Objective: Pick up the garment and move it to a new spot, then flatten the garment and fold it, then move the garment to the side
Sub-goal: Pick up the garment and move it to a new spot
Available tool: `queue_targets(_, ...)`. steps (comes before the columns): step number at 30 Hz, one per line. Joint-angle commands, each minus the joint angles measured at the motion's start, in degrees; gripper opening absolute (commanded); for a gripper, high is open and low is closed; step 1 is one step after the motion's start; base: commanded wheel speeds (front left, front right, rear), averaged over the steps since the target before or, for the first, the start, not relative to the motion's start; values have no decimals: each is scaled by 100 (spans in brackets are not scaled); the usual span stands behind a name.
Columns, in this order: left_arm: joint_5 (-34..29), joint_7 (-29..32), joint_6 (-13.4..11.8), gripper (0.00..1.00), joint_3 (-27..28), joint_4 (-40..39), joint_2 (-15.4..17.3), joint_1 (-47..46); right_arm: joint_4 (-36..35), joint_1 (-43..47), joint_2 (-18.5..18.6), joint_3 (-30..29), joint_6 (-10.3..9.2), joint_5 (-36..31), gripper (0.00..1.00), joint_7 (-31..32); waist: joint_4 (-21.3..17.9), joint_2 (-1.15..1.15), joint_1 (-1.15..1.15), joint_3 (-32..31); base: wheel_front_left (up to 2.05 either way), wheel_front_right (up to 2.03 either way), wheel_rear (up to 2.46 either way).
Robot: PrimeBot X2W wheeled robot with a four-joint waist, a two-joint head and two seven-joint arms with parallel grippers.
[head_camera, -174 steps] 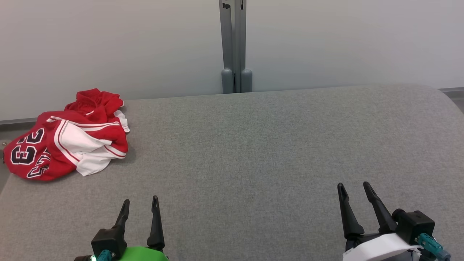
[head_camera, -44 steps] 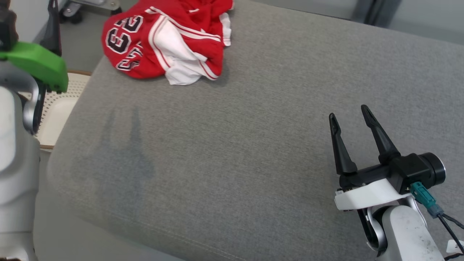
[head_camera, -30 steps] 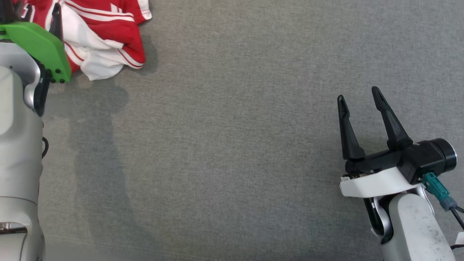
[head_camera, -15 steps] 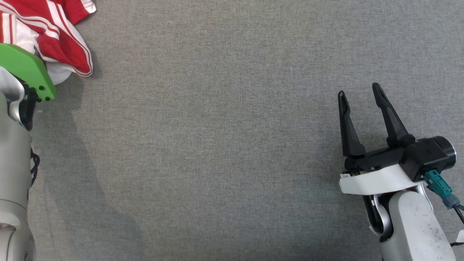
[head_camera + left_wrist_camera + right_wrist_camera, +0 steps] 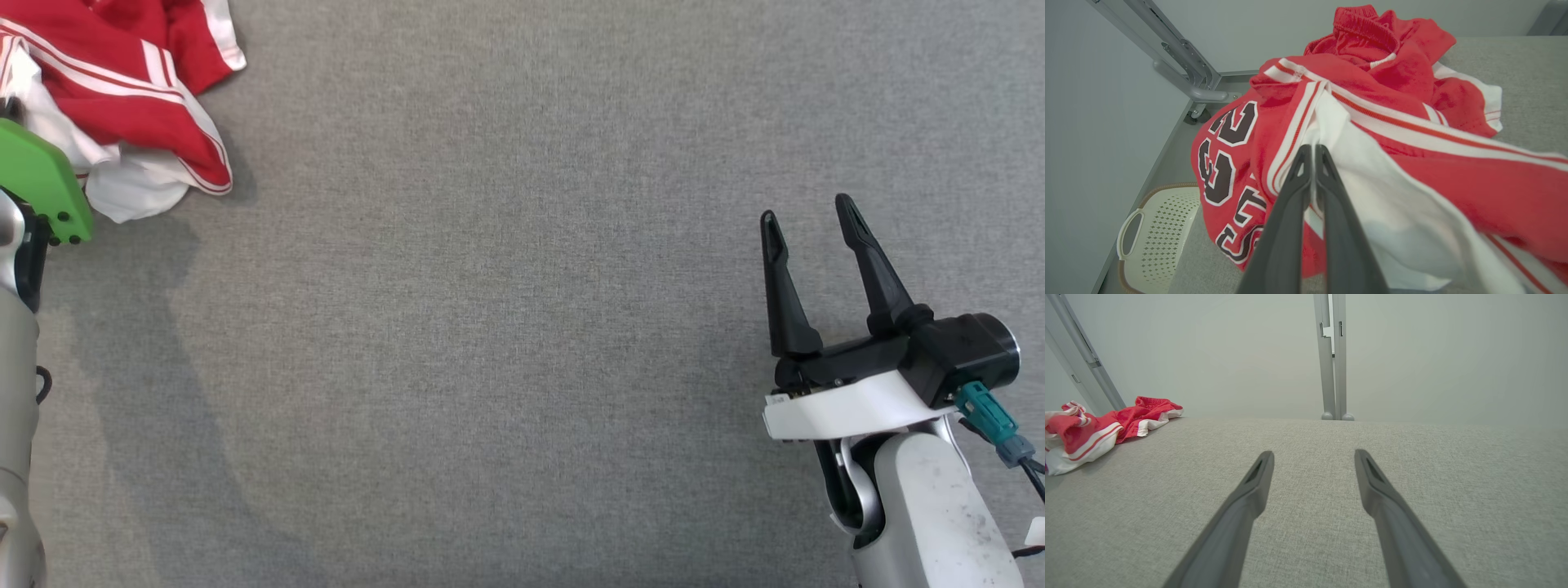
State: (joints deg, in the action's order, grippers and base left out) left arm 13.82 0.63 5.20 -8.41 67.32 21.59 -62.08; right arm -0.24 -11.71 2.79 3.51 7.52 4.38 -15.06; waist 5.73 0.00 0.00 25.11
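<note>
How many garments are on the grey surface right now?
1. The red-and-white sports shorts lie crumpled at the far left of the grey surface, with the left claw shut on their white panel. The heap's folds may hide another piece; I cannot tell.

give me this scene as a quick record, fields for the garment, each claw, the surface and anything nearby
garment: red and white, dark numbers, crumpled at the upper left of the head view
left claw: shut, tips pinching the garment's white panel
right claw: open, empty, over bare surface, well apart from the garment
surface: grey fabric, padded
nearby: white perforated basket below the surface edge, beside the garment
stage: garment gripped, not yet flattened or folded
</note>
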Motion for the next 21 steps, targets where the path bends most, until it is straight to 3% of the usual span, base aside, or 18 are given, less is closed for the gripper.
queue_targets(1,-67,-66,33,0,-61,-47,71,-103,40,101,18,-12,-6,67,100,-18,0,0,0,-327,0,0,0)
queue_targets(7,-220,-237,141,0,-379,-259,30,-201,160,319,17,-74,-7,209,100,-18,-69,0,0,-1023,0,0,0)
queue_targets(12,-292,-250,221,0,-894,-632,-263,-257,266,652,18,-277,-6,333,100,-18,-225,0,0,-1808,0,0,0)
queue_targets(21,639,-70,224,0,-2304,-2103,-948,93,321,1157,18,-633,-6,382,100,-18,-668,0,0,-2553,0,0,0)
